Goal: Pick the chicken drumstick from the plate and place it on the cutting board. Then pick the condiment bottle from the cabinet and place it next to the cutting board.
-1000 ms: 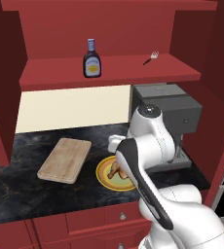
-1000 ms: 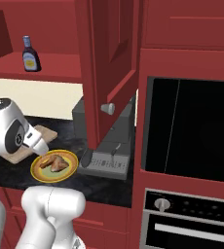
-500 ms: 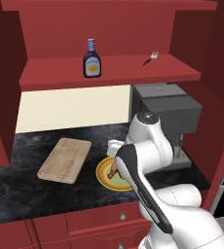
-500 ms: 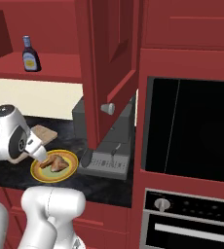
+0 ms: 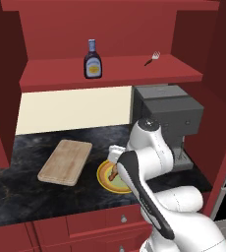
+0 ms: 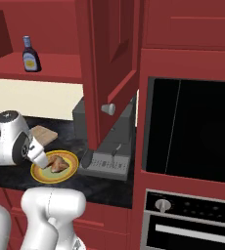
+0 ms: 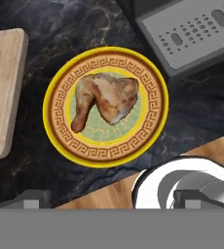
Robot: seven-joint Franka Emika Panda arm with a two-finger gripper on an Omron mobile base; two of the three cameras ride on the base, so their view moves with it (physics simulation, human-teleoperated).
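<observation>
— Where are the fingers just now?

— The gripper (image 7: 106, 199) hangs over the plate (image 7: 55, 133), its two tips (image 7: 33, 199) spread wide apart with nothing between them. They touch nothing.

— And the drumstick?

— The drumstick (image 7: 104, 100) lies on the plate's pale green centre, thin end pointing toward the board side, thick end toward the grey machine. From the right base camera I see it there too (image 6: 58, 163), just beside the white hand (image 6: 37, 155).

— What lies round the plate?

— Dark marble counter (image 5: 16, 189). The board (image 5: 66, 161) sits near the plate (image 5: 104, 176) on its left, apart from it, turned a little askew. On the other side stands a grey coffee machine (image 5: 170, 118), its perforated tray (image 7: 192, 31) close to the plate's rim but not touching.

— Is the bottle anywhere?

— Up on the red shelf of the cabinet (image 5: 110, 74). The bottle (image 5: 92, 60) stands upright, blue cap on top, yellow label facing out. A small fork (image 5: 152, 58) lies further right on the same shelf, well apart from it.

— Anything else?

— To the right, an open cabinet door (image 6: 109, 63) with a round knob, and beyond it a black oven (image 6: 188, 132) set in red fronts.
</observation>
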